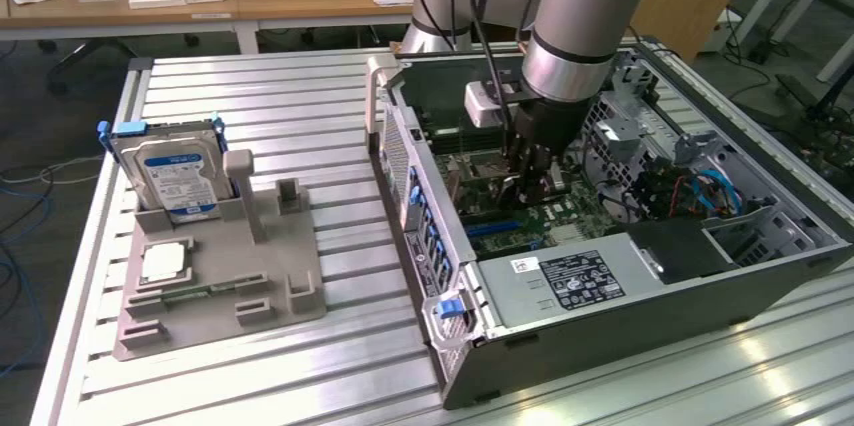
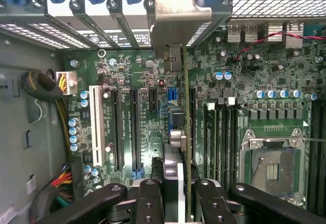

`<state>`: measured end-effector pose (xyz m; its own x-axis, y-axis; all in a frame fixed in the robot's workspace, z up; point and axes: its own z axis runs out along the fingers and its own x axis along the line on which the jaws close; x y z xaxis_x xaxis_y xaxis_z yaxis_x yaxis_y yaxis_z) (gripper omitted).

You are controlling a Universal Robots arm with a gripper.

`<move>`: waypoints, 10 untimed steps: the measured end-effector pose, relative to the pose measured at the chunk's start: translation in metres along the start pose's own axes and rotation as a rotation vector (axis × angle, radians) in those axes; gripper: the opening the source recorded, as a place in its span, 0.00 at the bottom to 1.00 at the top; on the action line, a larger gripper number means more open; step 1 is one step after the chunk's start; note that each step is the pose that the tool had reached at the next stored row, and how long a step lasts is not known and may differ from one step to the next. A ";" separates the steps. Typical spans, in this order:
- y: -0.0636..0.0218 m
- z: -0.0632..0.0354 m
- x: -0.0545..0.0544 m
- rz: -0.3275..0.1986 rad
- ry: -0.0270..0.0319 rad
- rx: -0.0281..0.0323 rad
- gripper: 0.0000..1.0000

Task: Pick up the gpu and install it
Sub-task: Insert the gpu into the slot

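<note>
Lying open on its side, the computer case (image 1: 694,246) takes the robot arm (image 1: 574,36) reaching down inside it. On the gray stand (image 1: 227,286) beside it sits 1 hard drive (image 1: 174,181). The gripper (image 2: 179,193) pinches the thin gpu (image 2: 186,132) edge-on, just over the green board (image 2: 142,96), its metal end (image 2: 175,18) by the back slots.
</note>
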<state>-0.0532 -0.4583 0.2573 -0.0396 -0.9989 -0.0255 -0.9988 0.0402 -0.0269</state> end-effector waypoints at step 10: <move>0.0066 0.0101 0.001 0.000 0.0000 0.0001 0.28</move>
<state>-0.0595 -0.4591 0.2470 -0.0396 -0.9989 -0.0254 -0.9988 0.0403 -0.0270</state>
